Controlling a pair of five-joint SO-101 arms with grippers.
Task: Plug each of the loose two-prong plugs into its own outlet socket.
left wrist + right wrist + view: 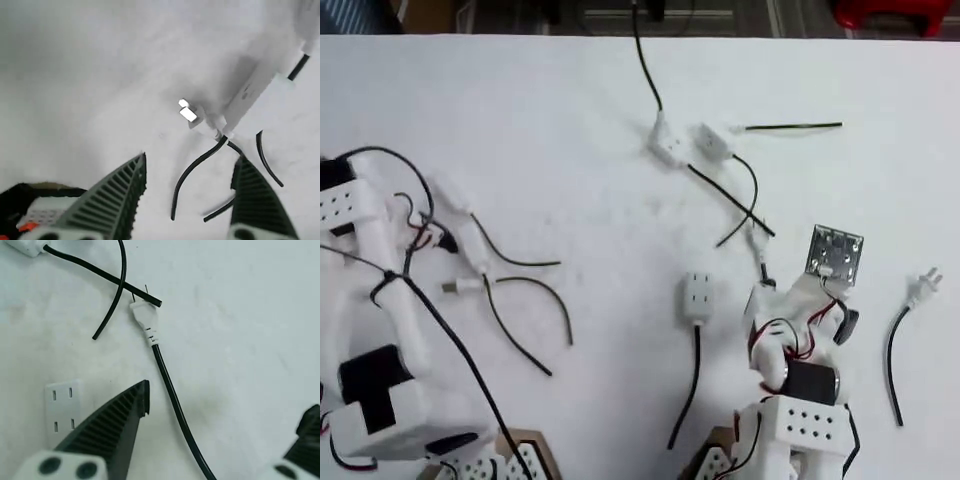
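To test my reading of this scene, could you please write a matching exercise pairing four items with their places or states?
Things:
1. outlet socket
2. lone plug
3. right gripper
4. left gripper

Places or states:
A. open, a plug with bright prongs ahead of its fingertips
B. mid-table, its lead running toward the arms
C. near the table's right edge, apart from both arms
D. open, the black cable of a white plug running between its fingers

Pairs: 1-B, 2-C, 3-D, 4-A
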